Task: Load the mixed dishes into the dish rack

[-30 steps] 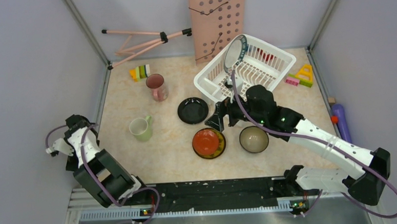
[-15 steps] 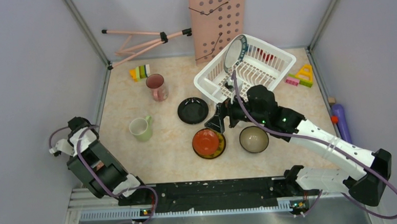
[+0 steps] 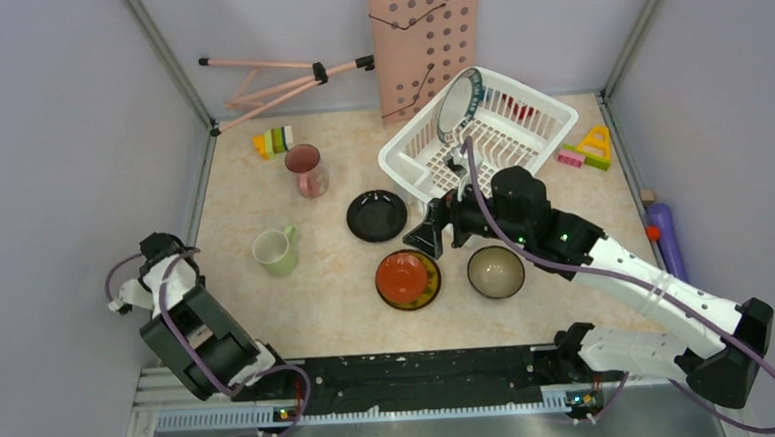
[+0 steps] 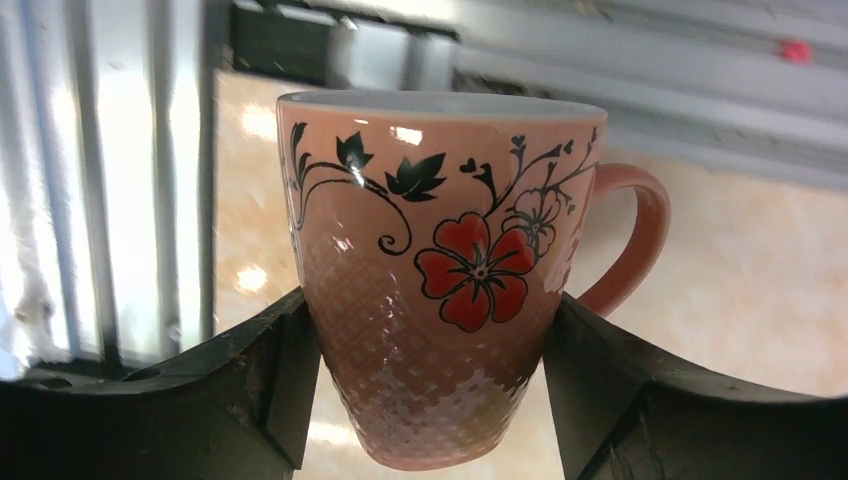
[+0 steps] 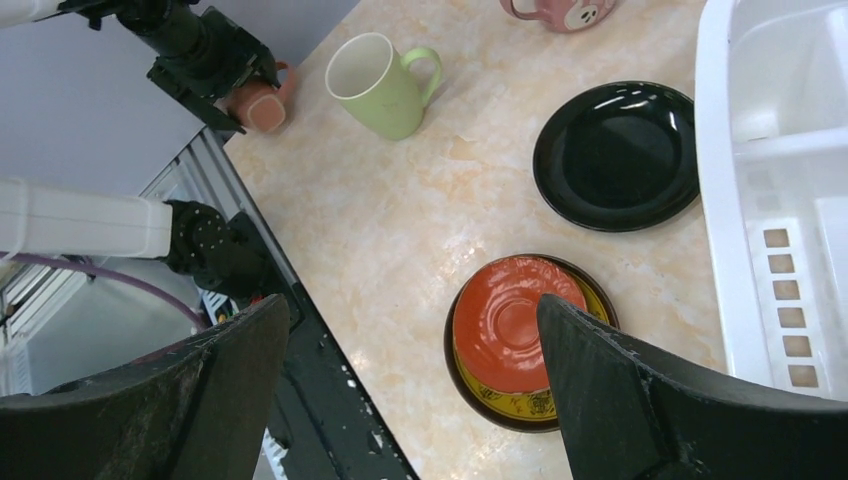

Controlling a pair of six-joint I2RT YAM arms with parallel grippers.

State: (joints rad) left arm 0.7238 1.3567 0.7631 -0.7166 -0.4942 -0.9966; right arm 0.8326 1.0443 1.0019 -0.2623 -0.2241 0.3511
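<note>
Left claw (image 4: 430, 312) holds the pink mug (image 4: 440, 200) lying on its side, fingers seemingly pressed to its sides, handle out to the claw's right. The rack (image 3: 410, 142) stands well away from it across the table, near the right claw (image 5: 410, 310), wide and with a plate standing in it.
</note>
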